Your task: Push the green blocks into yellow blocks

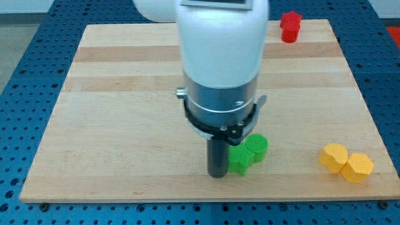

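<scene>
While my tip (217, 174) sits on the table (112, 144) pressed against the view's left side of the green star block (239, 160), the job is, by my reckoning, only partly under way. The green star block and the green cylinder block (256, 146) lie touching each other near the table's bottom edge, the cylinder just up and to the view's right of the star. The two yellow blocks, a yellow rounded block (333, 157) and a yellow hexagonal block (357, 167), sit together near the view's bottom right corner, touching one another.

Between the green pair and the yellow pair there is a clear stretch of bare wood, so no green block touches a yellow one yet. What is left, I judge, is most of the travel: a push toward the view's right along the bottom of the table until the pairs meet. The green cylinder sits off the line of the push (slightly higher in the view than the star), so it may slip away from the star and need a separate nudge.

This arm carries no jaws, only a rod, so there is nothing to call spread or pressed together.

A red block (290, 26) stands at the table's top right, well apart. The arm's body hides the table's middle.
</scene>
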`<action>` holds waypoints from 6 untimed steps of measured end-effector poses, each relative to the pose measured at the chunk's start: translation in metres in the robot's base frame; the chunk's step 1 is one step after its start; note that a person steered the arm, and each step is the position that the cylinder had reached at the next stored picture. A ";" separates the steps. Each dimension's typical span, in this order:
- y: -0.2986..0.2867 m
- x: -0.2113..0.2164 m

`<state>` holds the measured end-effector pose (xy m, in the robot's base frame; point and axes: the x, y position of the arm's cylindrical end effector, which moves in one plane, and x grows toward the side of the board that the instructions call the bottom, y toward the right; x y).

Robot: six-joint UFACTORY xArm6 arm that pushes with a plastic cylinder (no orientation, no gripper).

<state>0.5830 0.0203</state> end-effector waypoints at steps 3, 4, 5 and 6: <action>0.082 -0.001; 0.086 0.001; 0.066 0.017; 0.041 0.005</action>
<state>0.5879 0.0617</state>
